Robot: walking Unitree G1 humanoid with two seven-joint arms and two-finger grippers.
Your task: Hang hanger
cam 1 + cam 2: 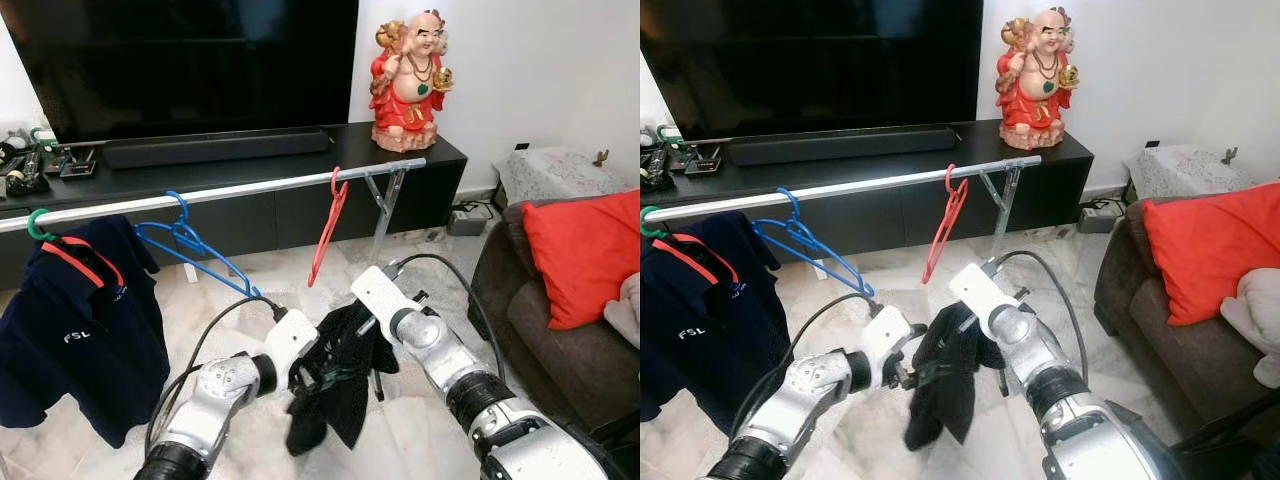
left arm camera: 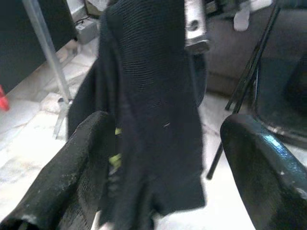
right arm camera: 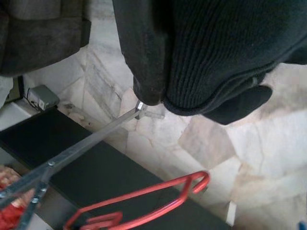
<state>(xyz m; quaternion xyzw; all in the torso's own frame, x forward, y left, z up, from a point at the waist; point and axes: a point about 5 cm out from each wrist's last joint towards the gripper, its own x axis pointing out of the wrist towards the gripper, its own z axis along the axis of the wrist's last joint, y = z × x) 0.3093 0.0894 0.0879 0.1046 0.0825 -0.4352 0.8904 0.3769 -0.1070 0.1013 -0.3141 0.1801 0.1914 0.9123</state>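
Note:
A black garment [image 1: 335, 400] hangs in the air between my two arms, low in front of a silver rail [image 1: 230, 190]. A bit of green peeps from its folds. My right gripper [image 1: 350, 325] is buried in the garment's top and carries it. Beside the cloth, my left gripper [image 1: 305, 378] is open; the left wrist view has the garment [image 2: 153, 120] between its fingers [image 2: 81, 167], touching one of them. A red hanger [image 1: 328, 230] hangs bare on the rail just beyond the garment.
The rail also bears a blue hanger [image 1: 190, 250] and a navy shirt [image 1: 80, 320] on a green hanger at the left. Its slanted leg [image 1: 385, 215] stands behind my right arm. Further back are a black TV cabinet [image 1: 440, 155] and a statue [image 1: 410, 80]. A brown sofa [image 1: 540, 300] stands to the right.

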